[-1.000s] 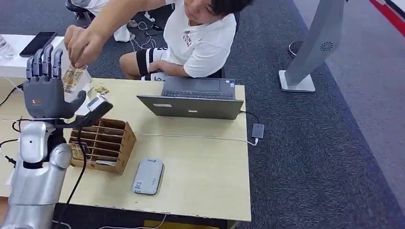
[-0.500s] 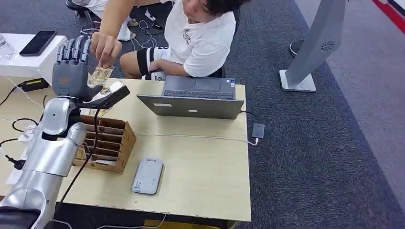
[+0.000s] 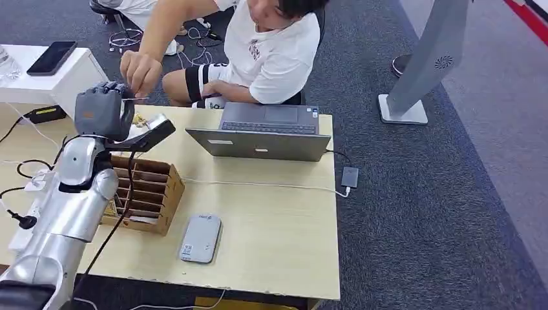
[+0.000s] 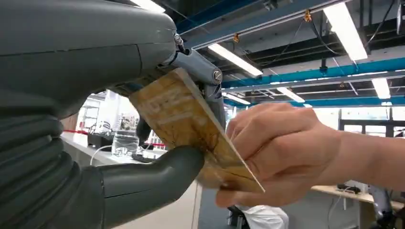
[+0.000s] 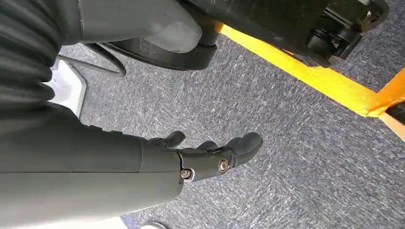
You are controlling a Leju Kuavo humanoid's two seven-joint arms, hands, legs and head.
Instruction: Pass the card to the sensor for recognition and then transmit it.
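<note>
The left hand (image 3: 102, 111), raised over the desk's (image 3: 271, 213) far left edge, pinches the card (image 4: 191, 126) between thumb and fingers, and a person's hand (image 3: 141, 70) grasps the card's other end. Below it stand a wooden sorter (image 3: 145, 194) and the grey sensor (image 3: 200, 238) near the front edge, with a laptop (image 3: 262, 132) along the far edge. The right hand (image 5: 210, 155) hangs over the carpet, fingers loosely apart, holding nothing.

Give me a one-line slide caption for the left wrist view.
Robot's left hand and a person's hand both grip the yellowish card.
</note>
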